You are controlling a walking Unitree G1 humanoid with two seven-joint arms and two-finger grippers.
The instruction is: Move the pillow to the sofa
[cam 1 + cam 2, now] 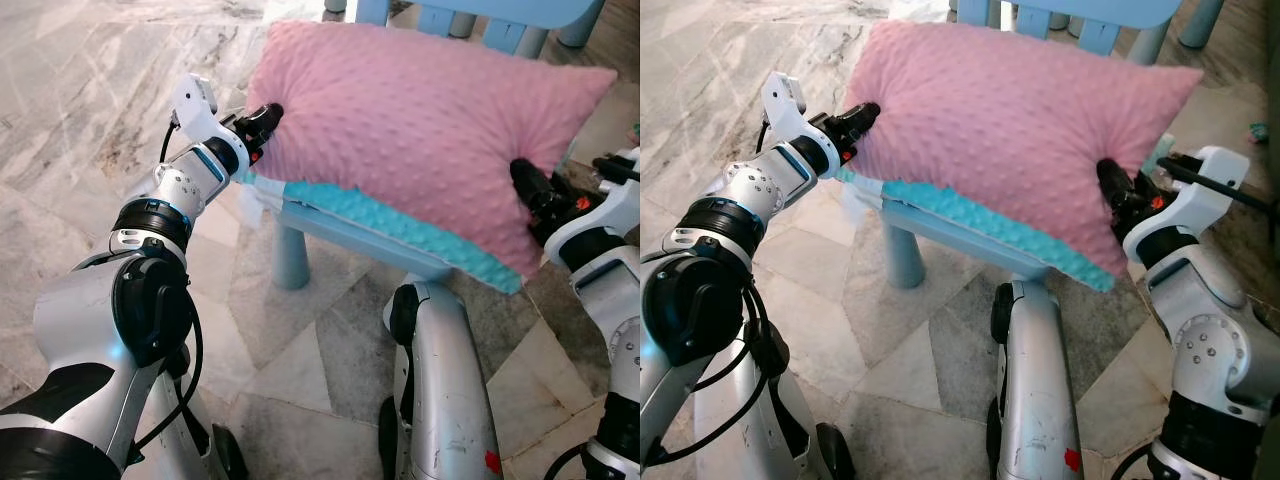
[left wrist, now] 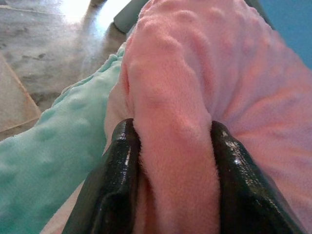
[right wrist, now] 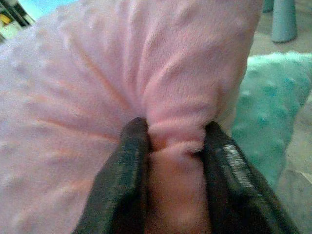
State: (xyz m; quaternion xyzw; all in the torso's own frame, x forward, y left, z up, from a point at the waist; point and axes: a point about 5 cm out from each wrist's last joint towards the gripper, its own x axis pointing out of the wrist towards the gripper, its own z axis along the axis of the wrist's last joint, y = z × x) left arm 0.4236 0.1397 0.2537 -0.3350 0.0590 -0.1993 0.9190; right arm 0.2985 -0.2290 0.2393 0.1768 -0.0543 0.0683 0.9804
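A pink dotted pillow point(image 1: 420, 130) with a teal underside point(image 1: 400, 228) rests on a small light-blue chair point(image 1: 330, 225) in front of me. My left gripper point(image 1: 268, 115) is shut on the pillow's left edge; its black fingers point(image 2: 119, 161) pinch a fold of pink fabric point(image 2: 173, 146). On the pillow's right edge my right gripper point(image 1: 525, 180) is also shut, and its fingers point(image 3: 129, 156) squeeze a bunch of pink cloth point(image 3: 175, 131). The pillow point(image 1: 1020, 110) spans between both arms.
Grey marble floor point(image 1: 90, 90) lies all around. The chair's leg point(image 1: 290, 258) stands just ahead of my body point(image 1: 440, 380). More light-blue furniture legs point(image 1: 500, 30) stand behind the pillow. A small teal item point(image 1: 1260, 130) lies on the floor at far right.
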